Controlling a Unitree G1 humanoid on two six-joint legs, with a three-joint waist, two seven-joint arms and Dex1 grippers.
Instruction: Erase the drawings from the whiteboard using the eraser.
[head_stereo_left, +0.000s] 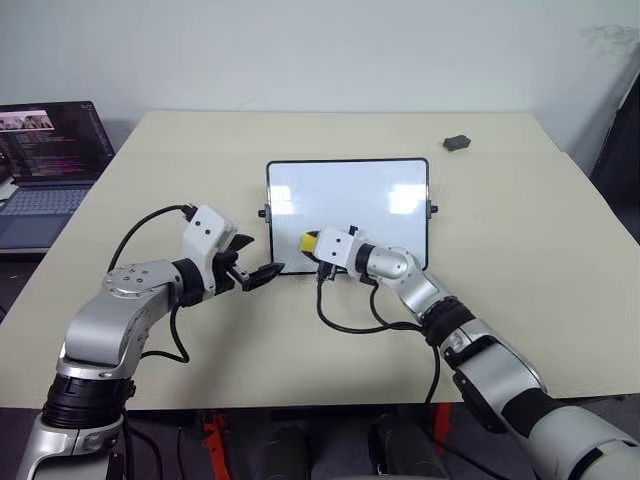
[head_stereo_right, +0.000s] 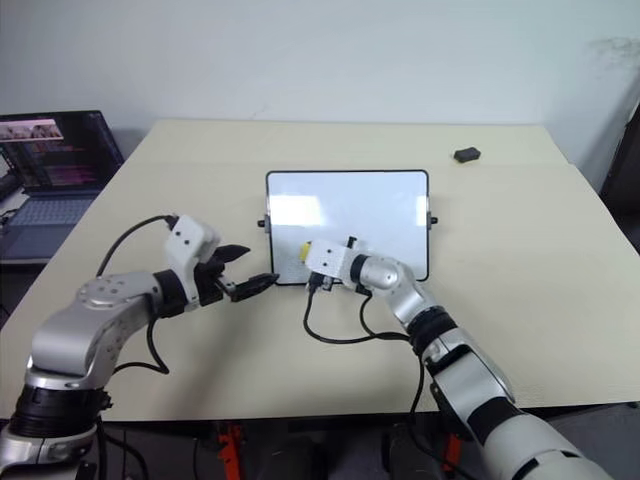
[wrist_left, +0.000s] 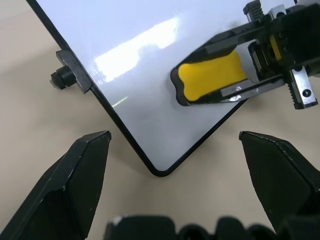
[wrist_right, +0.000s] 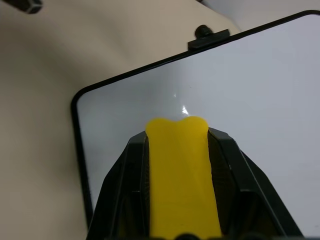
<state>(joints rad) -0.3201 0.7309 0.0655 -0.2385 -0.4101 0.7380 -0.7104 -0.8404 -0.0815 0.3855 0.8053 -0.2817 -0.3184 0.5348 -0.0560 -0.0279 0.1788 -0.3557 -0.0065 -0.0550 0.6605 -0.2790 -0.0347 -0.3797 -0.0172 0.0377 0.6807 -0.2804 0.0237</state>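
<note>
Yellow eraser (wrist_left: 212, 80): I have it pinched in the right tool (head_stereo_left: 318, 246), black face down, at the board's near-left corner.
Right tool: clamped on the eraser along its long sides; in the right wrist view the yellow block runs straight out between the two black fingers.
Contact: I judge the eraser on or just above the glossy surface; the pictures don't settle which, so I'd press down gently until it sits flat.
Whiteboard (head_stereo_left: 370, 205): lies flat at mid-bench, black frame, side knobs; the visible white area reads clean, with only glare patches.
Drawings: I can't pick out any marks from here; any left may be under the eraser or lost in the glare.
Left tool (head_stereo_left: 253, 270): fingers spread wide, empty, hovering just off the board's near-left corner.
Bracing: I'd set the left tool against the frame at that corner so the board doesn't skate.
Stroke: keep the black face flat, sweep in overlapping passes away from the corner, stay off the frame.
Bench (head_stereo_left: 520, 230): pale; a small dark grey lump (head_stereo_left: 457, 143) far right and a laptop (head_stereo_left: 50, 170) off left, both well apart.
</note>
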